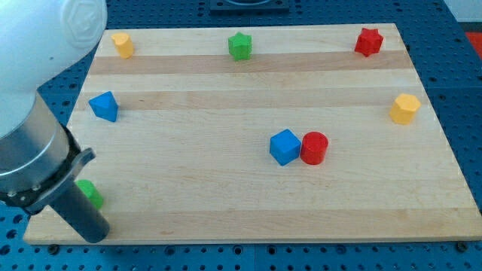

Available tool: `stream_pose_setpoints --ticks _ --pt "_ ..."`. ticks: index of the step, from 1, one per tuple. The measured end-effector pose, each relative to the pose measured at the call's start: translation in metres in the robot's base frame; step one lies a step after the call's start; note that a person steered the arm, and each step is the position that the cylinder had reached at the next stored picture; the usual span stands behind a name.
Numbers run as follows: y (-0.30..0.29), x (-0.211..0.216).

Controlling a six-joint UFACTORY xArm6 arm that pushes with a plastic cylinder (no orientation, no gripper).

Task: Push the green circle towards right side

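Observation:
The green circle (92,193) lies near the board's bottom left corner, and the rod hides its left part. My tip (96,233) is at the dark rod's lower end, just below the green circle, close to the board's bottom edge. I cannot tell whether the rod touches the block. The arm's grey and white body fills the view's left side above it.
On the wooden board (248,203): a yellow block (122,45) top left, a green star (239,46) top middle, a red star (368,41) top right, a yellow hexagon (404,109) right, a blue triangle (104,106) left. A blue cube (285,147) touches a red circle (314,147) at the middle.

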State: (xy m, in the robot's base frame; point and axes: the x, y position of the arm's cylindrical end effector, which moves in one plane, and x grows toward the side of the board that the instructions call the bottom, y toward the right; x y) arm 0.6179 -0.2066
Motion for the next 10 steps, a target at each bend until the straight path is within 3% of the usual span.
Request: stream_pose_setpoints --ticks 3,10 --pt "-0.047 0.000" --pt "-0.047 -0.048"
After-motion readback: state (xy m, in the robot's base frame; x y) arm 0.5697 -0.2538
